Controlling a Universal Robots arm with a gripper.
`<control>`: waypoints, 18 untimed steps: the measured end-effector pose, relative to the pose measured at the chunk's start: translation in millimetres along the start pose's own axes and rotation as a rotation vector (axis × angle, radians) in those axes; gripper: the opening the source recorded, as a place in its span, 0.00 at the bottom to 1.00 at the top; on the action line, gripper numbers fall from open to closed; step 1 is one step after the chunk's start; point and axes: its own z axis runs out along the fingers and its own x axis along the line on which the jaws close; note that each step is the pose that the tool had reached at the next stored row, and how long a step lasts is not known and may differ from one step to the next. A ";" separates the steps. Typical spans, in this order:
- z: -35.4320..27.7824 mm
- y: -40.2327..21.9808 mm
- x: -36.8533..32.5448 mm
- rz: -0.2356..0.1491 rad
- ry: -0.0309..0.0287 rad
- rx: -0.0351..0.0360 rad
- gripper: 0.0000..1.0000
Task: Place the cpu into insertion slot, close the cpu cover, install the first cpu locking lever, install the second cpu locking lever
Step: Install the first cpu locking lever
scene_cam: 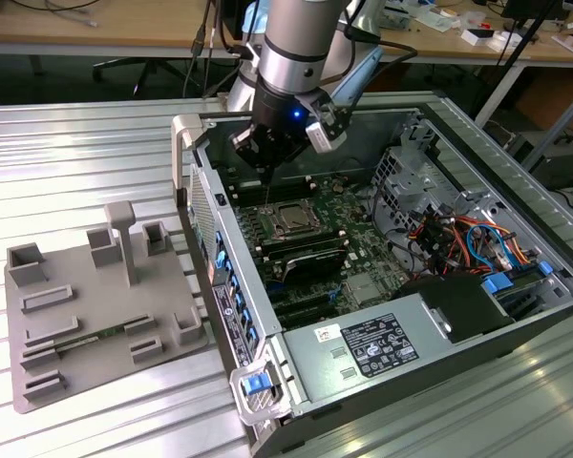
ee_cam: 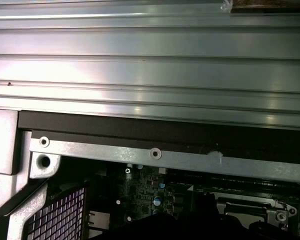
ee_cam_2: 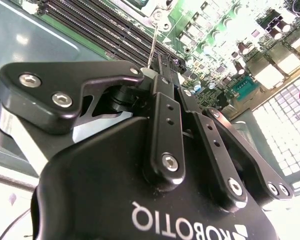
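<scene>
Hovering tool [scene_cam: 267,172], beside cpu cover [scene_cam: 292,218] edge

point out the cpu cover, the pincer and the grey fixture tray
cpu cover [scene_cam: 292,220], exterior view, on its silver frame edge
pincer [scene_cam: 265,164], exterior view, at its lower tip above the motherboard
grey fixture tray [scene_cam: 86,315], exterior view, on its flat base

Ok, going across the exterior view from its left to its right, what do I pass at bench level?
Grey fixture tray → open computer case's near side wall → cpu in the insertion slot, with the gripper just above its left edge → power supply → drive-bay cables → blue drive tabs.
</scene>
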 end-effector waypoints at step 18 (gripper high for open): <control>0.7 -0.6 -6.7 0.000 0.0002 0.0001 0.11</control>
